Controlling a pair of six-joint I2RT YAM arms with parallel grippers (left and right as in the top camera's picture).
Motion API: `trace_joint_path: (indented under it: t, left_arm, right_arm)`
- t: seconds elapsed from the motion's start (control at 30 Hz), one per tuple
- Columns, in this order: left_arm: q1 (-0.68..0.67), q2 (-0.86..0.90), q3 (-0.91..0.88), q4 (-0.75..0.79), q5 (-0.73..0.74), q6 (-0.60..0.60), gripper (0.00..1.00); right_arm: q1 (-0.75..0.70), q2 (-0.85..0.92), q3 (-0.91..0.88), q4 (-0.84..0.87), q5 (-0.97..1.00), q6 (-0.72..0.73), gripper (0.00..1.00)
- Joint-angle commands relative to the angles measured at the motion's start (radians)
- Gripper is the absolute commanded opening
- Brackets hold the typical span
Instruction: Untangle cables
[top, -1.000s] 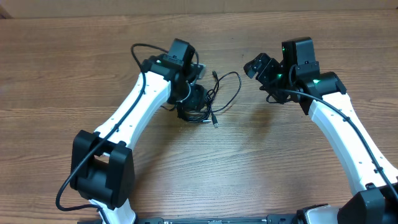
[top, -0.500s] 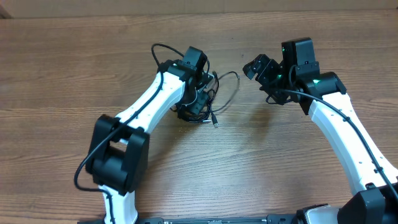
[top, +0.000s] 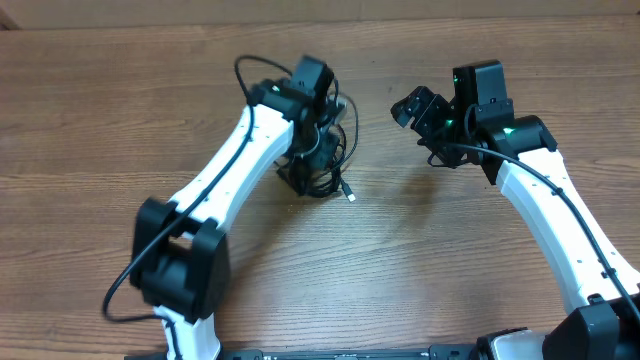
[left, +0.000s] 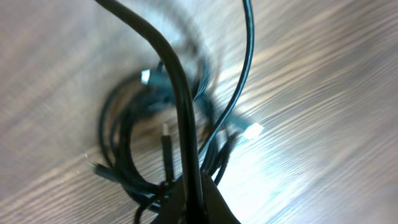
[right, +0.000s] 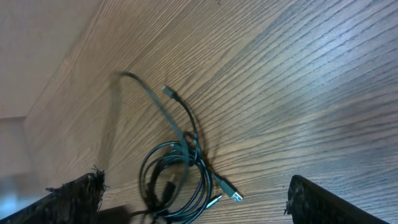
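Cables (top: 320, 180), thin glossy black coils, left gripper (left: 194, 208) pinching them, right gripper (top: 418, 108) spread

Thin black cables (top: 322, 182) in one tangled coil

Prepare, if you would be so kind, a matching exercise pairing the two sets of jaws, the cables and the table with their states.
Column one:
1. left jaws
2. right jaws
3. cables
4. table

Column two:
A. brown, wood-grained
B. shut on a cable strand
C. wide open, empty
D. tangled in a black bundle

Pairs: 1-B, 2-C, 3-D, 4-A
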Motion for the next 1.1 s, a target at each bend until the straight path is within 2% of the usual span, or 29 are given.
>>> trace_joint_path:
  t: [0.0,0.23,0.33,0.37,0.47,0.53,0.57,0.6,0.63,0.73,0.87,0.93,1.07]
  left_arm:
    - [-0.002,-0.143,0.117,-0.006,0.101,-0.086,0.04]
    - [-0.002,-0.27,0.165,0.003,0.102,-0.197,0.04]
    - [-0.002,-0.297,0.165,0.009,0.019,-0.33,0.04]
    - [-0.002,-0.303,0.165,0.022,0.037,-0.376,0.04]
    - [-0.001,-0.309,0.165,0.077,0.149,-0.376,0.04]
    - [0.0,-0.308,0.165,0.107,0.081,-0.443,0.04]
    - [0.0,-0.307,0.165,0.111,0.005,-0.507,0.04]
    - [0.0,-0.307,0.165,0.111,-0.109,-0.629,0.04]
    - [0.001,-0.307,0.165,0.113,-0.113,-0.66,0.04]
    - [0.005,-0.307,0.165,0.14,-0.045,-0.666,0.04]
    - [0.008,-0.307,0.165,0.15,-0.01,-0.748,0.04]
    - [0.013,-0.307,0.165,0.172,0.135,-0.751,0.04]
    - [0.012,-0.307,0.165,0.202,0.2,-0.751,0.04]
  right_arm:
    - [0.004,0.007,-0.013,0.003,0.017,-0.009,0.94]
    - [0.004,0.007,-0.022,-0.002,0.016,-0.008,0.94]
    - [0.006,0.007,-0.022,-0.011,0.016,-0.008,0.94]
    - [0.006,0.007,-0.022,-0.016,0.015,-0.008,0.95]
    - [0.009,0.007,-0.022,-0.026,-0.003,-0.022,0.95]
    - [0.01,0.007,-0.022,-0.022,-0.066,-0.081,0.94]
    - [0.01,0.007,-0.022,-0.018,-0.098,-0.107,0.94]
    - [0.01,0.007,-0.022,-0.015,-0.174,-0.167,0.94]
    - [0.01,0.007,-0.022,-0.014,-0.226,-0.214,0.95]
    - [0.011,0.007,-0.022,-0.015,-0.305,-0.313,0.95]
    - [0.019,0.007,-0.022,-0.015,-0.37,-0.4,0.95]
    - [0.029,0.007,-0.022,-0.014,-0.37,-0.401,0.98]
    - [0.06,0.007,-0.022,0.0,-0.37,-0.401,0.98]
